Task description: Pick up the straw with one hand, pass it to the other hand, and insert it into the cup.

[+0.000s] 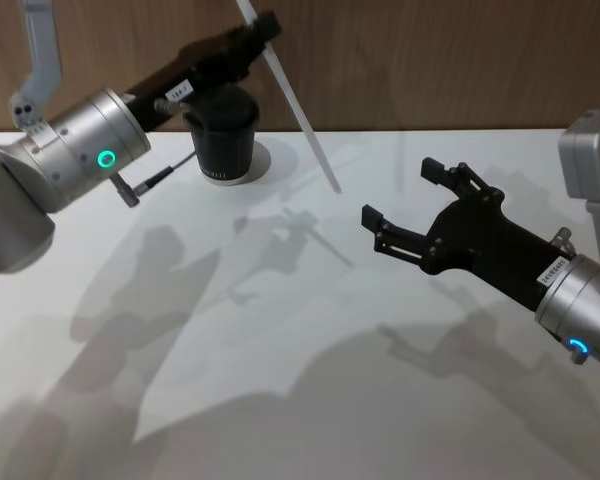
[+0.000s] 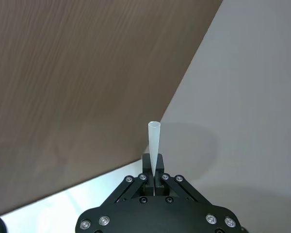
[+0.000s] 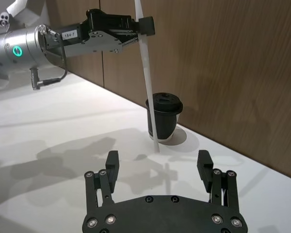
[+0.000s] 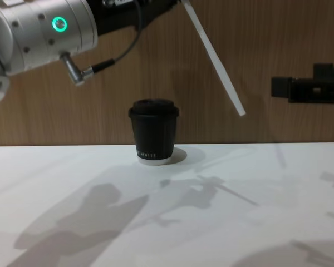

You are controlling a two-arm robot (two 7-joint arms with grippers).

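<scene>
A long white straw (image 1: 298, 105) hangs tilted in the air, gripped near its upper end by my left gripper (image 1: 268, 28), which is shut on it. In the left wrist view the straw (image 2: 154, 138) sticks out from between the closed fingers (image 2: 146, 165). Its lower end hovers above the table, to the right of the black lidded cup (image 1: 223, 135). The cup (image 4: 153, 133) stands upright near the back wall. My right gripper (image 1: 402, 192) is open and empty, well above the table to the right of the straw's lower end and apart from it. The right wrist view shows the straw (image 3: 146, 73) beyond its fingertips (image 3: 112, 158).
A wooden wall (image 1: 430, 60) rises directly behind the cup. The white table (image 1: 280, 380) spreads out in front of both arms. A thin black cable (image 1: 165, 175) with a metal plug hangs off the left wrist near the cup.
</scene>
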